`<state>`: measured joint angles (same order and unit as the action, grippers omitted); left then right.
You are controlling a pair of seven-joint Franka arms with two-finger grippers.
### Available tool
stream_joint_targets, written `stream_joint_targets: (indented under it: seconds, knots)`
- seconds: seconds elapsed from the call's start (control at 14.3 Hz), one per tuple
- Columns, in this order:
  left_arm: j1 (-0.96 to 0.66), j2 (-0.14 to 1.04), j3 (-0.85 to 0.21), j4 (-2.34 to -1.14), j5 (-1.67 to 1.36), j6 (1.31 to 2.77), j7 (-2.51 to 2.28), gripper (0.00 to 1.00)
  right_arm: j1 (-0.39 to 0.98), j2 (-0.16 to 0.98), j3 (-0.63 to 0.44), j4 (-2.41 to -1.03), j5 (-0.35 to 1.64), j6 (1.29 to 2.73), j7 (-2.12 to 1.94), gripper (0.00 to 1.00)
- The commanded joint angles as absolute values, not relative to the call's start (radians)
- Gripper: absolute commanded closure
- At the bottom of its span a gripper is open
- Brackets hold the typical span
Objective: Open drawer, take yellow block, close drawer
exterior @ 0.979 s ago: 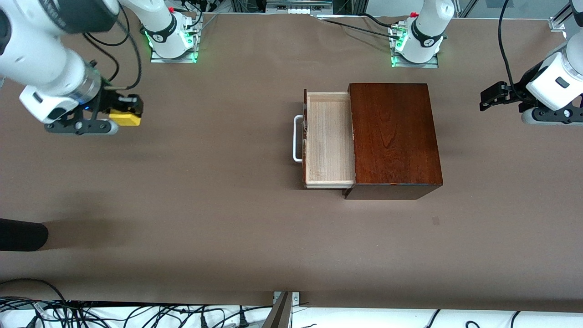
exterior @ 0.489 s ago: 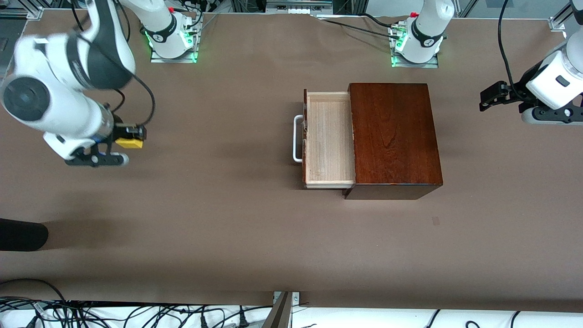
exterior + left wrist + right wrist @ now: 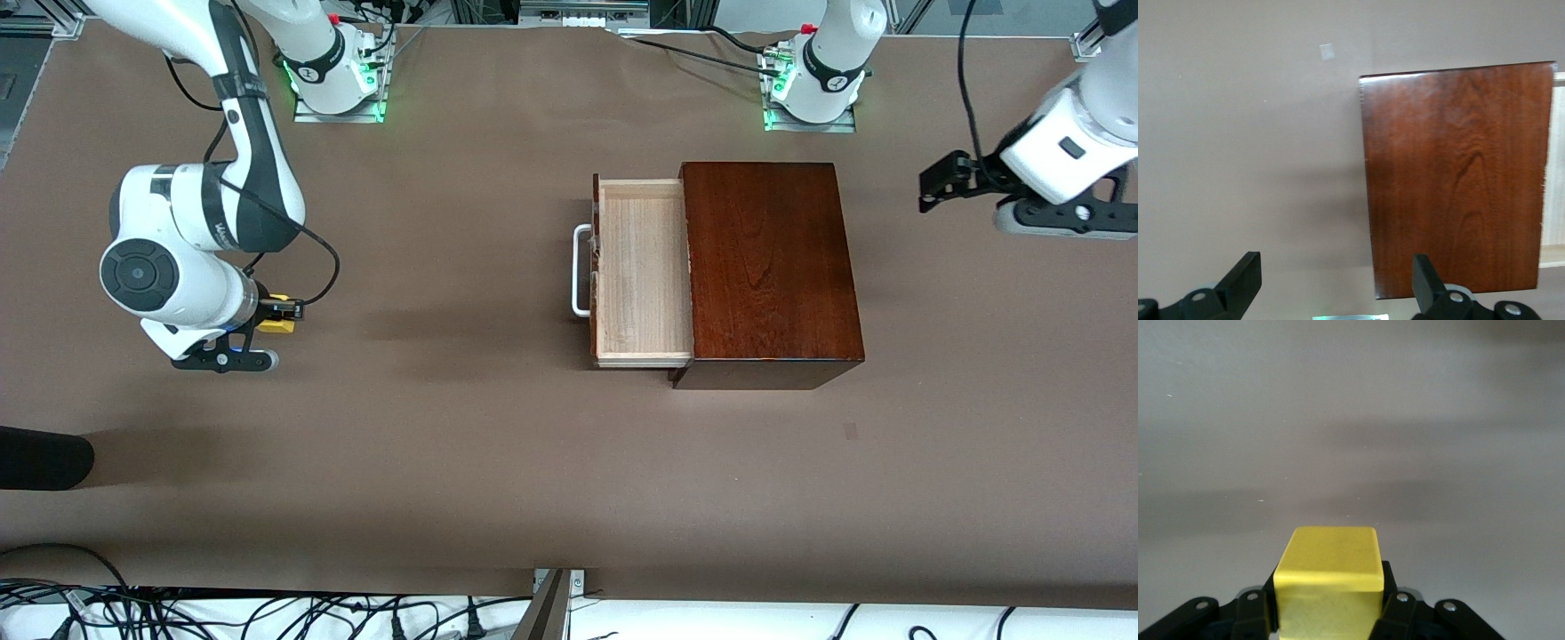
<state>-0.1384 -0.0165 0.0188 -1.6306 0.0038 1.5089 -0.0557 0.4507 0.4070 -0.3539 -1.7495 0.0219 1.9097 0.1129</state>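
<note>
1. Right wrist view shows the right gripper (image 3: 1328, 623) clamped on the yellow block (image 3: 1329, 583), well above bare table (image 3: 444, 462) toward the right arm's end.
2. Risk: releasing from any height could let the block tumble; it hangs well above the surface.
3. The drawer (image 3: 642, 271) stands pulled out of the box (image 3: 769, 267), handle (image 3: 581, 271) unobstructed.
4. The left gripper (image 3: 1331, 287) waits, fingers apart, beside the box's end.

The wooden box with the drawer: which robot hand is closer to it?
Left. The left gripper hangs open just off the wooden box; the right gripper holds the yellow block near the table's other end.
</note>
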Motion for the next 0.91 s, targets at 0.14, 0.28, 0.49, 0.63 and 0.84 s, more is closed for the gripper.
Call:
stream_joint_targets:
  seconds: [0.14,0.28,0.49,0.63,0.84]
  knots:
    - [-0.147,-0.017,-0.043,-1.582,0.014,1.488,-0.141,0.0,0.132,0.391,-0.082,-1.897,0.031,2.098,0.092,1.0]
    - [-0.153,-0.003,-0.098,-1.58,0.014,1.488,-0.233,0.0,0.089,0.405,-0.034,-1.983,0.031,2.227,0.092,1.0]
    - [-0.153,0.009,-0.196,-1.577,0.015,1.493,-0.413,0.0,0.072,0.459,0.006,-1.997,0.032,2.269,0.094,1.0]
    - [-0.153,0.027,-0.264,-1.577,0.014,1.497,-0.556,0.0,0.072,0.474,0.012,-1.997,0.032,2.283,0.094,1.0]
    - [-0.158,0.078,-0.363,-1.577,0.008,1.509,-0.775,0.0,0.071,0.476,0.012,-2.002,0.032,2.283,0.094,1.0]
